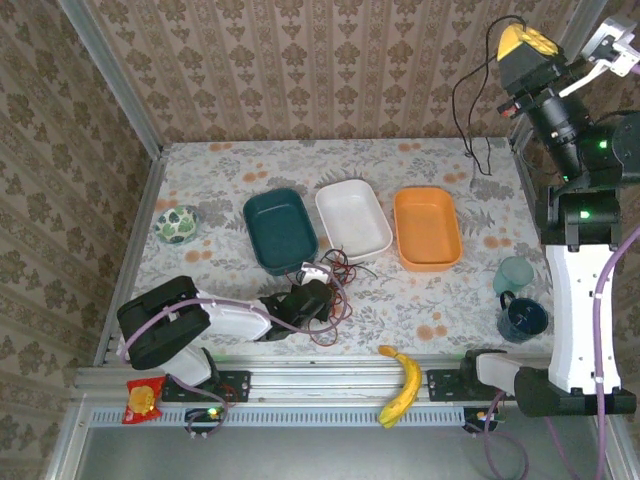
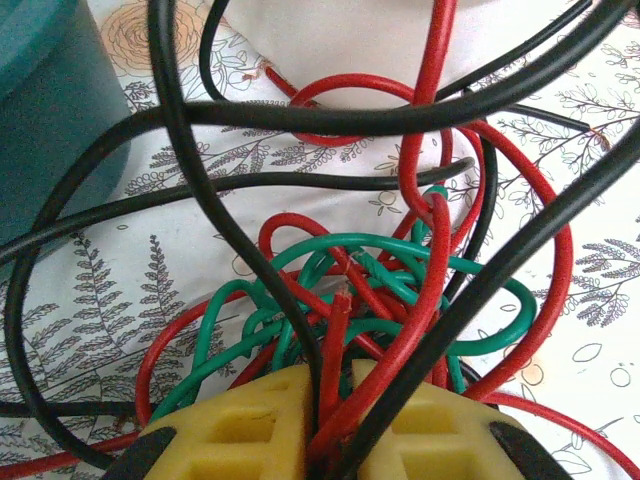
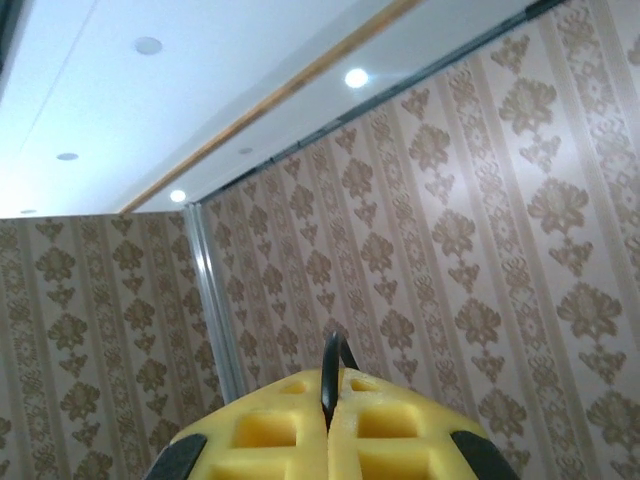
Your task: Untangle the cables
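The cables (image 1: 335, 272) lie in a black, red and green tangle on the floral table, just in front of the white tray. My left gripper (image 1: 322, 295) sits low at the tangle's near side. In the left wrist view its yellow fingers (image 2: 250, 420) stand a narrow gap apart, with a red cable (image 2: 336, 340) and black strands pinched between them; green loops (image 2: 400, 280) lie just beyond. My right gripper (image 1: 527, 42) is raised high at the back right. It is shut on a black cable (image 3: 330, 365), which hangs down (image 1: 458, 100) to the table's far edge.
A dark teal tray (image 1: 252, 215), a white tray (image 1: 355, 220) and an orange tray (image 1: 428, 232) stand in a row mid-table. A patterned bowl (image 1: 177, 224) is at the left. A teal cup (image 1: 515, 273) and a dark mug (image 1: 522, 318) are at the right. A banana (image 1: 403, 385) lies on the near rail.
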`<state>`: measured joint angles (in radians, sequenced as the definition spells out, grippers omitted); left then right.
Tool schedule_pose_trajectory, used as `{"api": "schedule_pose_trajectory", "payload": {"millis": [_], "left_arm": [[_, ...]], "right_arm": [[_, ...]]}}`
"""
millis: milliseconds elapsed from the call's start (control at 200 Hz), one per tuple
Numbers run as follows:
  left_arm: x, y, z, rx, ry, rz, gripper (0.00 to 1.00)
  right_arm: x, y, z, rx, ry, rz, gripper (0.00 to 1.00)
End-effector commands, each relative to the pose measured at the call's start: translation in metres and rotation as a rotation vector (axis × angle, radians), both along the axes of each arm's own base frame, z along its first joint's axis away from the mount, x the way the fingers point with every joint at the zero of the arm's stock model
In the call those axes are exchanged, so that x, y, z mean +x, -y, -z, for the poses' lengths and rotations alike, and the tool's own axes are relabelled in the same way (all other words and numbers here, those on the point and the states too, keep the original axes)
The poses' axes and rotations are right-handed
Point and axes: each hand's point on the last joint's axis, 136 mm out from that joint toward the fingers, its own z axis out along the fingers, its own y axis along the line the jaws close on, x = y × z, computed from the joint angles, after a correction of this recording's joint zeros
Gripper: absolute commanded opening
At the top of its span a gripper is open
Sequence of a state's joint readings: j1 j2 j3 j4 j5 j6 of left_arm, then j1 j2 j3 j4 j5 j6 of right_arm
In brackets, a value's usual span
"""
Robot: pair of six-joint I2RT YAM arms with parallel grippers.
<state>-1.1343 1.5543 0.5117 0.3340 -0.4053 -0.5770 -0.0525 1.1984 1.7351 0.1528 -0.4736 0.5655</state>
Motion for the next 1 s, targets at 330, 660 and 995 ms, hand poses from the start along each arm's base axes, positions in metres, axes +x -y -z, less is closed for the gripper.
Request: {"api": "schedule_pose_trajectory", "payload": {"millis": [330,660,995], "left_arm": [[-0.028,-0.055,0.049,0.410,-0.053,0.061,0.16],[-0.028,-0.057,0.049,0.401,-0.044,0.052,0.16],[-0.028,-0.058,0.046,0.394,-0.036,0.052,0.15]], "right_arm": [[0.071,0.038,0.149,-0.077,-0.376,0.282,0.00],[0.074,0.052,0.194,-0.091,-0.444,0.407,0.00],[0.078,0.051,0.273,-0.092,-0.621,0.443,0.00]]}}
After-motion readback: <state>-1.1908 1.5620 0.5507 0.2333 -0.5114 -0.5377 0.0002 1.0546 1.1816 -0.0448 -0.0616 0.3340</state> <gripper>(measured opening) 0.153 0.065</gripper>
